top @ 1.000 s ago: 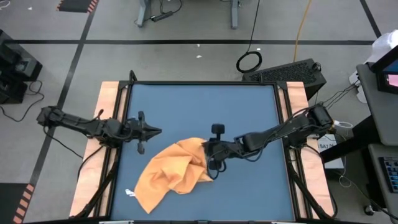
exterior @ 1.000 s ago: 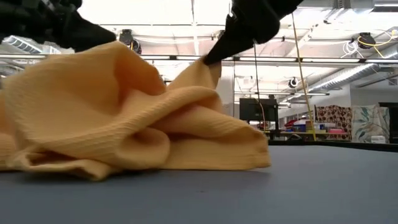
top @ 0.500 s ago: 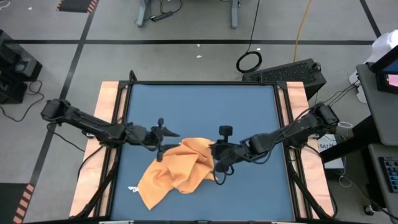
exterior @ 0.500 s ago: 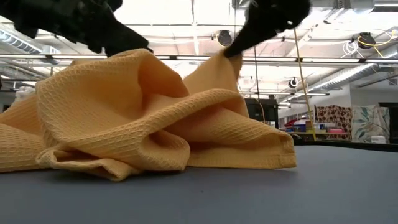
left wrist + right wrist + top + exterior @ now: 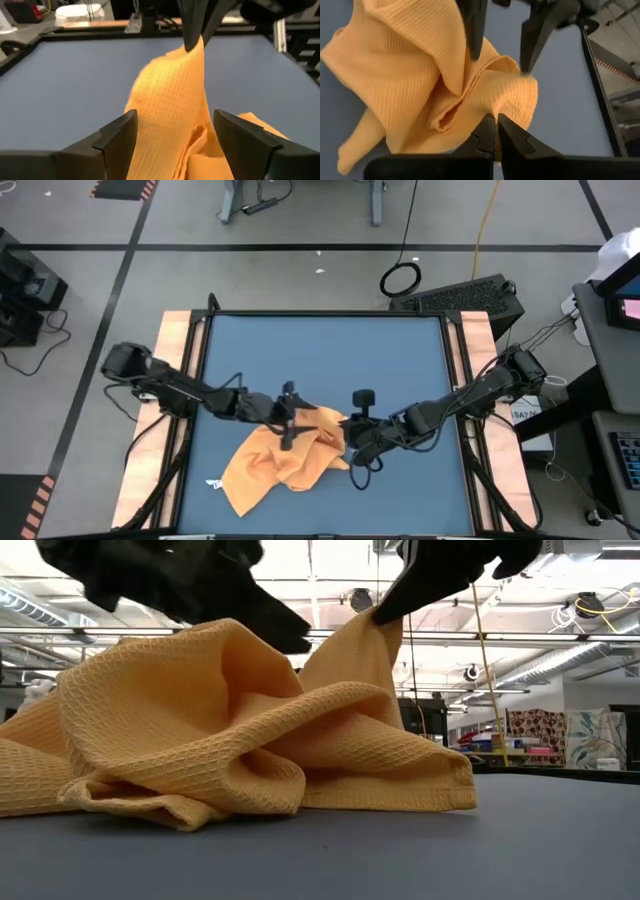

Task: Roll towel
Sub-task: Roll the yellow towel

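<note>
The orange-yellow towel (image 5: 275, 465) lies crumpled on the blue table (image 5: 320, 350), with its white tag (image 5: 210, 487) at the near left end. One part is drawn up into a peak (image 5: 375, 635). My right gripper (image 5: 348, 438) is shut on that peak. My left gripper (image 5: 289, 420) has reached in from the left and is open. In the left wrist view its fingers (image 5: 120, 135) stand on either side of the raised ridge of the towel (image 5: 170, 90). My right gripper pinches the towel's raised peak (image 5: 196, 47) between its two shut fingers, only at their tips. The fingers slant down from the table's right. The cloth hangs below them as a ridge while the rest lies bunched on the table. Whether my left gripper's fingers touch that ridge I cannot tell.
Wooden rails (image 5: 175, 380) run along the table's left and right sides. Bare blue surface lies beyond the towel toward the far edge and to the near right (image 5: 420, 490).
My left gripper has moved toward the table's right, over to the towel, and has opened around the raised ridge. My right gripper has shifted slightly toward the right and near edge, still shut on the peak. The towel's peak has followed it; the lower folds stay on the table.
</note>
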Controlling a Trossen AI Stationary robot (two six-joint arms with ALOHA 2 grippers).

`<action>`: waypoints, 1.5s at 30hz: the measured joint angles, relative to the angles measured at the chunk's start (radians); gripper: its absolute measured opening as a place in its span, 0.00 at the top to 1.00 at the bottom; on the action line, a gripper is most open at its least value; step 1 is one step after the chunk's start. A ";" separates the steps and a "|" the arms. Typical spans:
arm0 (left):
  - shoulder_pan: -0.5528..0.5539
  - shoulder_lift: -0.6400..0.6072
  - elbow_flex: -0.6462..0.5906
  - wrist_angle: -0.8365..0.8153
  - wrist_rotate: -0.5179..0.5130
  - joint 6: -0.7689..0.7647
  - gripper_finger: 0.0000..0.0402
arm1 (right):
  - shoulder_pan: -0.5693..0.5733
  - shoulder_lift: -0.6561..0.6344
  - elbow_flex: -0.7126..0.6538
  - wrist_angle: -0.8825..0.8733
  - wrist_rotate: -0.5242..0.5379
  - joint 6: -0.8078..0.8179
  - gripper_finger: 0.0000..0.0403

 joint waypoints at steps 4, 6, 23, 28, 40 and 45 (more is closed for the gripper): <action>0.006 0.063 0.059 -0.001 -0.060 0.048 0.34 | 0.000 0.000 0.000 -0.002 0.000 -0.008 0.99; 0.009 0.077 0.076 -0.004 -0.091 0.065 0.34 | 0.001 0.000 0.000 -0.007 0.000 -0.003 0.99; 0.040 0.079 0.084 -0.065 0.057 0.124 0.55 | 0.006 0.000 0.000 -0.027 -0.002 0.001 0.99; 0.039 0.079 0.084 -0.061 0.082 0.148 0.86 | 0.004 0.000 0.000 -0.024 -0.002 -0.003 0.99; 0.006 0.043 0.083 -0.036 0.084 0.158 0.98 | 0.010 0.000 0.000 -0.084 0.001 0.135 0.85; -0.032 -0.020 0.083 -0.075 0.083 0.179 0.98 | 0.038 0.000 -0.001 -0.217 -0.008 0.275 0.69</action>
